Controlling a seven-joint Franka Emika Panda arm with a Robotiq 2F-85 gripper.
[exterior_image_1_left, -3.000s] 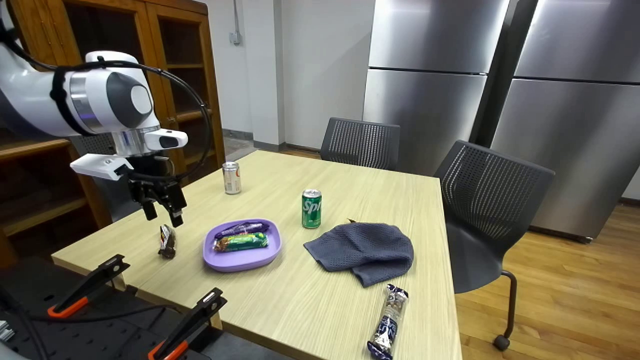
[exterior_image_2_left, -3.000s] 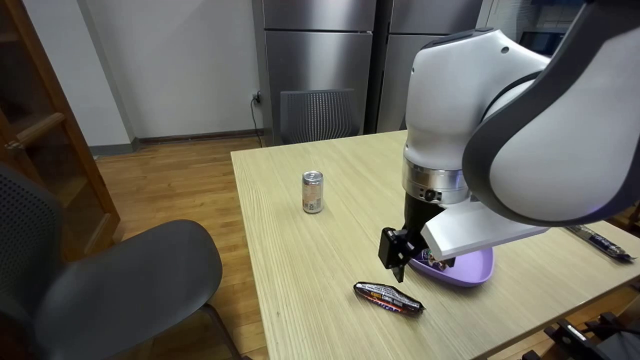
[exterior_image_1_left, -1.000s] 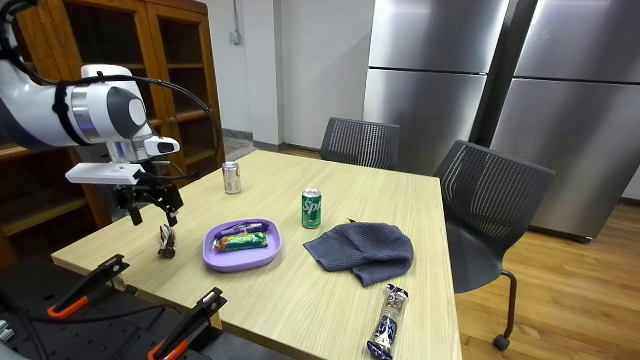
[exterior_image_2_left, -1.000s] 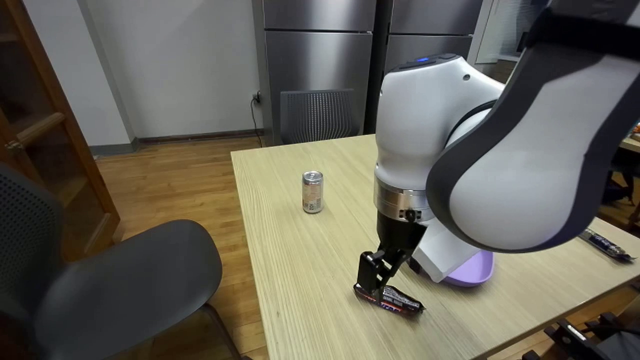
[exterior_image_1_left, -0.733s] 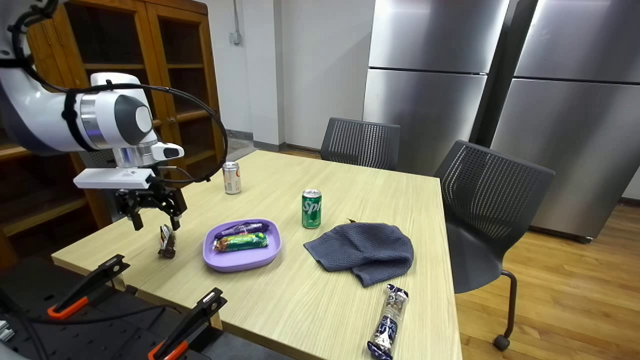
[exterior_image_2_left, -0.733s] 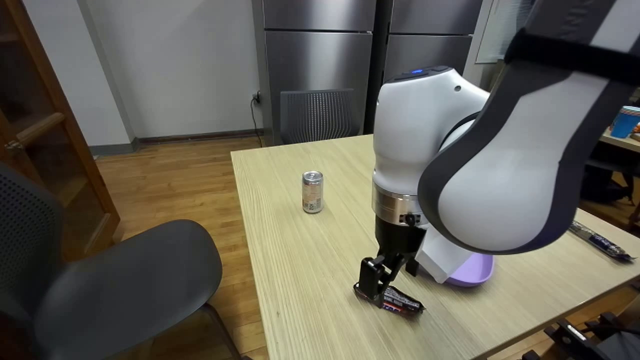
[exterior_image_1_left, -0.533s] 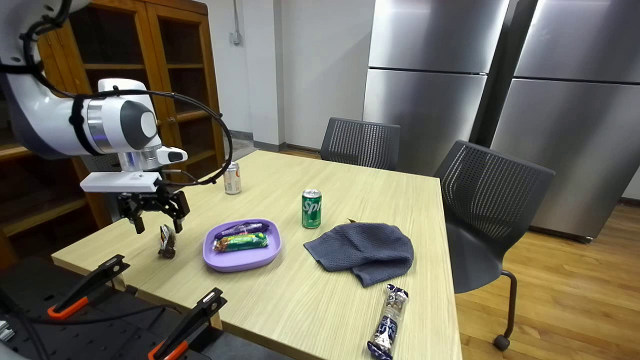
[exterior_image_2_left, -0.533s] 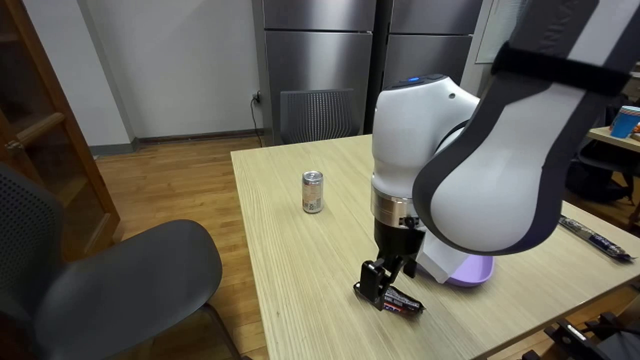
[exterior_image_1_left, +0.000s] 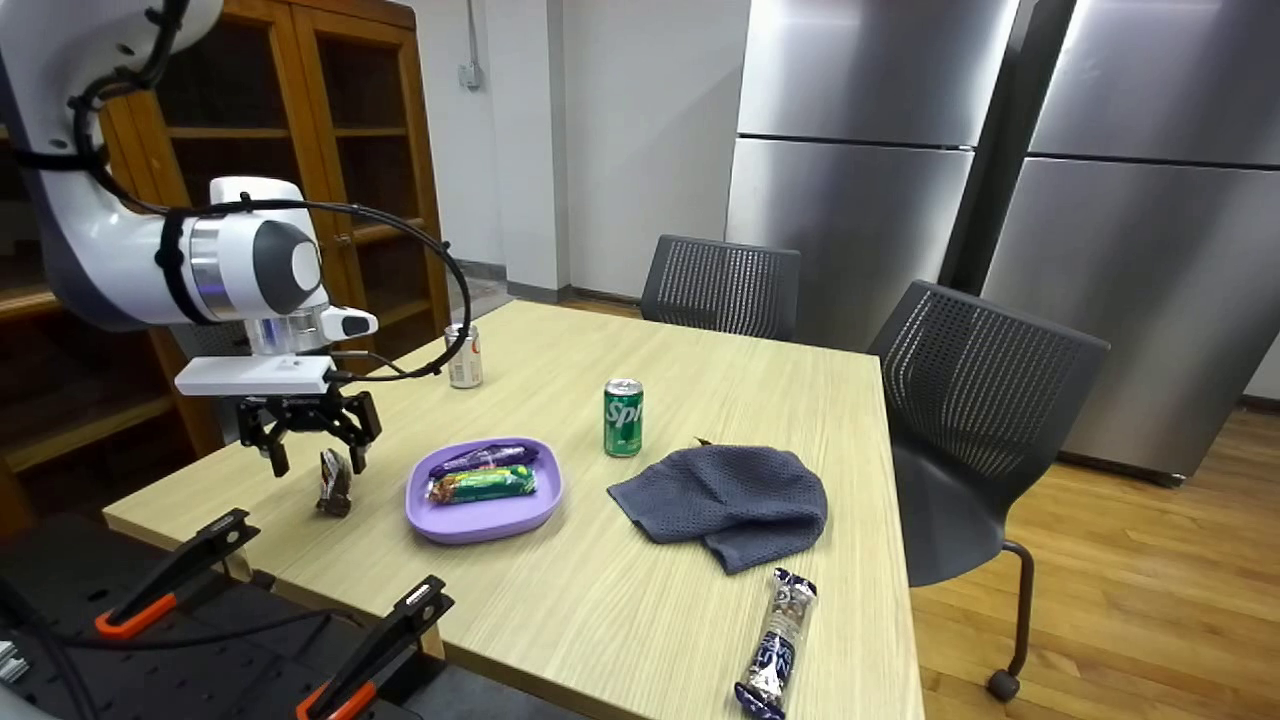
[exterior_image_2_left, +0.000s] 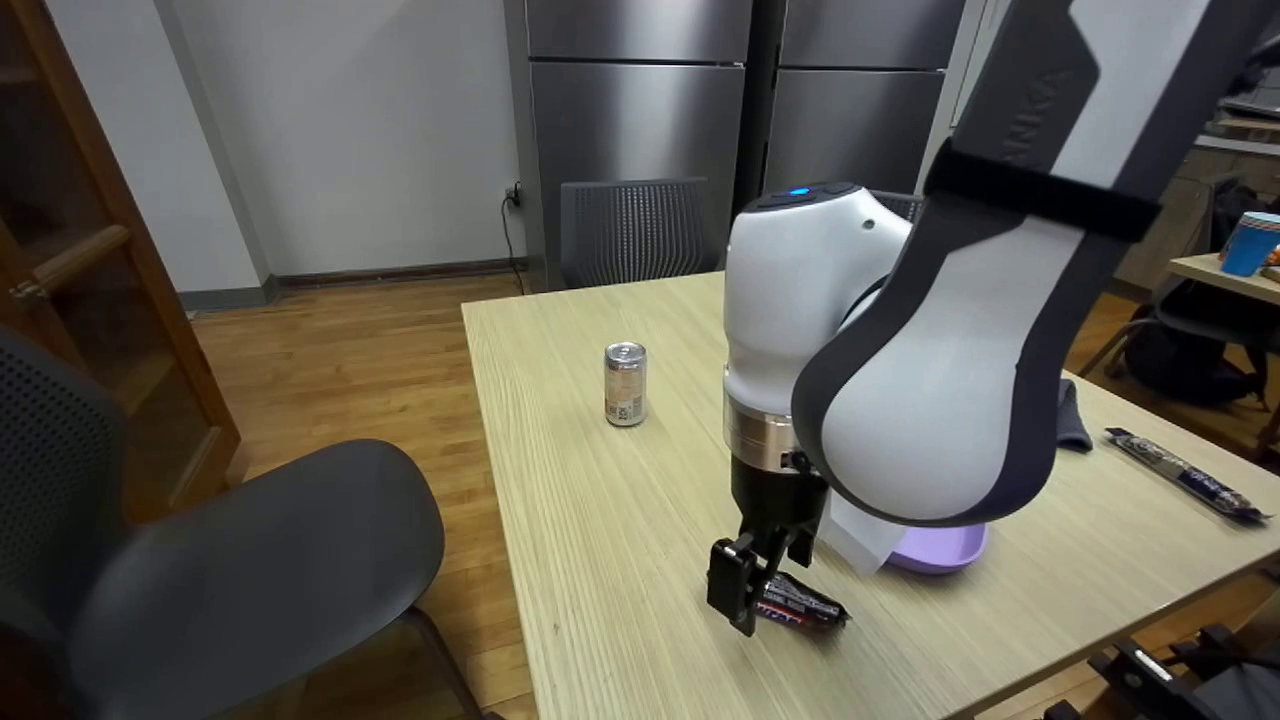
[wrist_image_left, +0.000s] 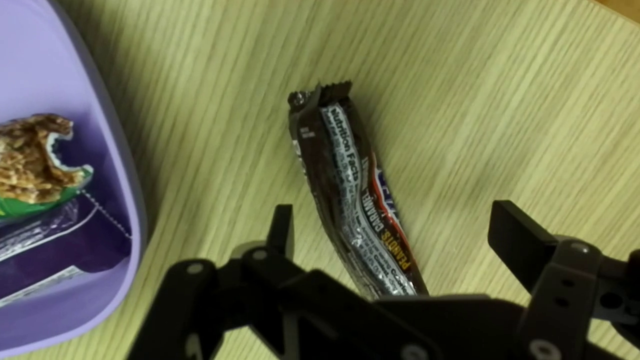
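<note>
My gripper (exterior_image_1_left: 318, 460) is open and points down over a dark brown wrapped bar (exterior_image_1_left: 335, 487) lying on the table. In the wrist view the bar (wrist_image_left: 345, 185) lies slanted between the spread fingers (wrist_image_left: 392, 220), nearer the left finger, with table visible on both sides. Its lower end is hidden behind the gripper body. In an exterior view one finger (exterior_image_2_left: 772, 590) hides part of the bar (exterior_image_2_left: 803, 603). A purple plate (exterior_image_1_left: 470, 522) stands beside it, holding a green wrapped bar (exterior_image_1_left: 485, 484) and a purple wrapped bar (exterior_image_1_left: 483, 459). The plate's rim (wrist_image_left: 120, 150) shows left in the wrist view.
On the table (exterior_image_1_left: 560, 620) stand a silver can (exterior_image_1_left: 464, 362) and a green Sprite can (exterior_image_1_left: 623, 422). A dark grey cloth (exterior_image_1_left: 735, 500) and a dark blue wrapped bar (exterior_image_1_left: 778, 640) lie farther over. Clamps (exterior_image_1_left: 380, 650) grip the table edge. Chairs (exterior_image_1_left: 985, 400) stand around.
The gripper has come down over the brown bar and its wrist has turned level, fingers staying open. The arm's upper links have swung. The bar, plate and cans have not moved.
</note>
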